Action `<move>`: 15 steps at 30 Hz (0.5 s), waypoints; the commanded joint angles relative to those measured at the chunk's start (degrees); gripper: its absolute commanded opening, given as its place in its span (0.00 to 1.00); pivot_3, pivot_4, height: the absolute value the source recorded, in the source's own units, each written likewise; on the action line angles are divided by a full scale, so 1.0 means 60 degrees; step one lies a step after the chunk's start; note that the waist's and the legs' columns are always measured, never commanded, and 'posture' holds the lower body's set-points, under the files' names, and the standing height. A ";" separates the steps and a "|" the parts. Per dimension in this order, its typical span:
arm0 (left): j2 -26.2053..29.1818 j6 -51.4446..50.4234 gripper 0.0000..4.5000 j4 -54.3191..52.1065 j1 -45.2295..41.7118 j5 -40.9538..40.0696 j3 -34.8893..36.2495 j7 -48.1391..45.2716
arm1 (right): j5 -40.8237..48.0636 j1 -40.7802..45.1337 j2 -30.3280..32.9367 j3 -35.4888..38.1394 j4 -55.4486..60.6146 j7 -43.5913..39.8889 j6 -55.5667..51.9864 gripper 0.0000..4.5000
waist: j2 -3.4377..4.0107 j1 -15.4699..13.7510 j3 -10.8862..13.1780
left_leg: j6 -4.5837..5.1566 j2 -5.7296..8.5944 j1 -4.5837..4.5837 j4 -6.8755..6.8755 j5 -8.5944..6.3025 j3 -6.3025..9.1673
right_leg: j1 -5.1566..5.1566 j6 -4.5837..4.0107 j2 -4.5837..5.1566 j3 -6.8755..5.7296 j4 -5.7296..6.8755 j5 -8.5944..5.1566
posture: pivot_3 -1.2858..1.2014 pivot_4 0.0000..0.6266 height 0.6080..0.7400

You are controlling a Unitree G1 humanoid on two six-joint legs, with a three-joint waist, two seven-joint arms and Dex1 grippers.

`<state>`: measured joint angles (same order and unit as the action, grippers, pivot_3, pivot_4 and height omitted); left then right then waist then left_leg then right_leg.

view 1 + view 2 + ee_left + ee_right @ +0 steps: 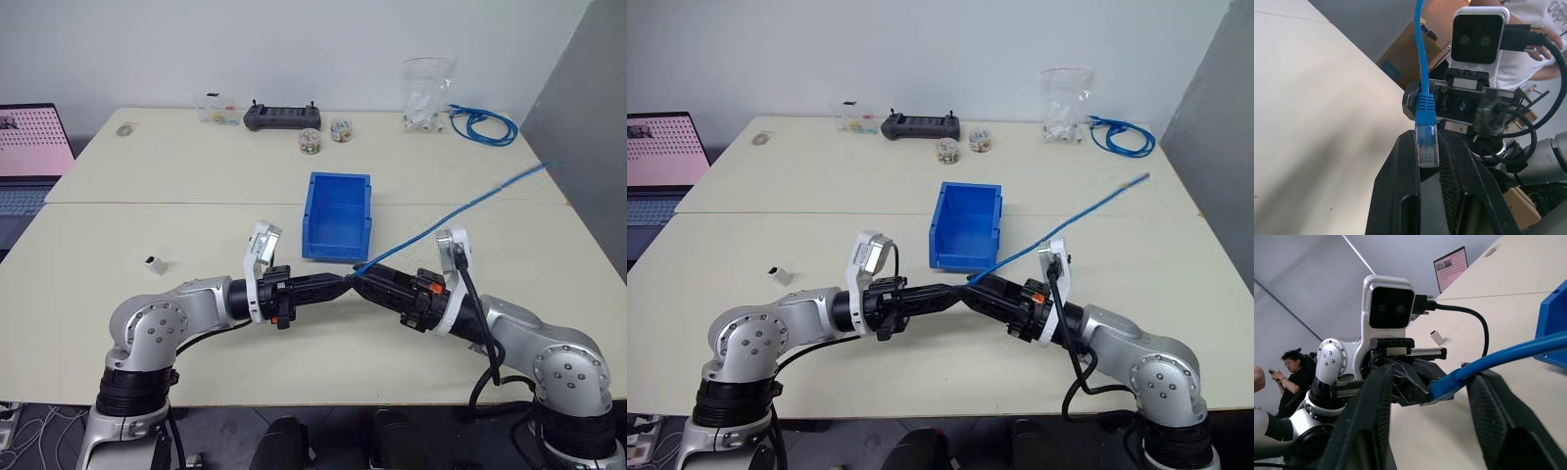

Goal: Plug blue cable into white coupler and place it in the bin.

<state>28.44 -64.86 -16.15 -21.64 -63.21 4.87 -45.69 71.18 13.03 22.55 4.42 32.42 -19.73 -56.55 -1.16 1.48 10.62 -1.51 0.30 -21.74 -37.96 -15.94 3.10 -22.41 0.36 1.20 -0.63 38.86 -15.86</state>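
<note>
Blue cable [1421, 49]: thin, ribbed boot, clear boxy plug.

Counted across the pale surface [196, 186]: mostly single items.

Two robot hands, the left hand [345, 285] and the right hand [364, 279], tip to tip at six o'clock. One blue bin [338, 216] in the middle, one white coupler [154, 263] at nine o'clock, one loose blue cable [460, 211]. At twelve: one black controller [282, 117], two small round jars [324, 135], one clear box [217, 109]. At one o'clock: one clear bag of white parts [428, 94], one coiled blue cable [481, 124]. One laptop [29, 157] at ten.
</note>
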 commanded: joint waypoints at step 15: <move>-0.0201 0.0387 0.30 0.0110 -0.0165 -0.0246 0.0007 0.0036 | 0.1188 0.0330 0.0296 -0.0121 0.0186 -0.0084 0.0127 0.01 | 0.0000 -0.0001 0.0000 | 0.0000 0.0000 -0.0004 0.0003 0.0000 -0.0001 | -0.0004 0.0000 0.0000 0.0000 -0.0003 0.0000 | 0.52 0.24 1.00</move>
<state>27.48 -62.51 -15.75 -21.87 -63.74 4.17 -45.80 75.50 14.02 24.32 4.35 31.12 -18.94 -56.49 -1.16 1.48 10.62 -1.51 0.30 -21.77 -37.94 -15.94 3.10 -22.44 0.36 1.20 -0.62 38.84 -15.86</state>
